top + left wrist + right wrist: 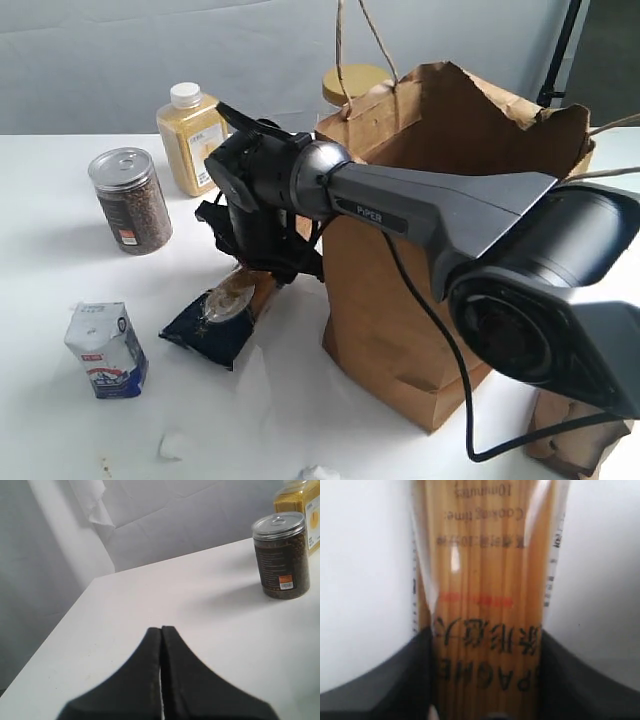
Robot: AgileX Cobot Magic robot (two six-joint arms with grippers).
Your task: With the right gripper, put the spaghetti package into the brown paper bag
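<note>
The spaghetti package (215, 320) lies on the white table beside the brown paper bag (400, 330), its dark navy end toward the front left. My right gripper (262, 272) reaches down from the PiPER arm onto the package's orange end. In the right wrist view the spaghetti package (485, 580) fills the gap of the right gripper (486, 632), and both black fingers (420, 660) are closing around its sides, but the gripper is not yet shut on it. The tall bag stands upright with its mouth open. My left gripper (161, 628) is shut and holds nothing, well above bare table.
A jar of dark seeds (130, 200) and a yellow-filled bottle (192, 140) stand at the back left. A white-and-blue carton (107, 350) sits front left. A yellow lid (350, 82) shows behind the bag. A smaller brown bag (580, 440) lies front right.
</note>
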